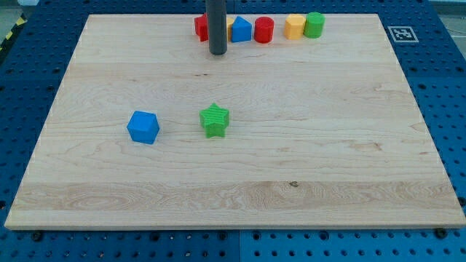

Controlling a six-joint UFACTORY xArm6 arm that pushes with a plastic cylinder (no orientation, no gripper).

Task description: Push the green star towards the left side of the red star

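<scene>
Green star (215, 120) well below my tip (217, 53)

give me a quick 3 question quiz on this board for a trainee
1. True or false: my tip touches the green star.
2. Which block lies nearest the green star? A) blue cube B) red cylinder C) green cylinder
3. Which block does the rod partly hide at the view's top?

Key: 1. False, it stands well above it in the view. 2. A. 3. The red block, shape unclear.
</scene>
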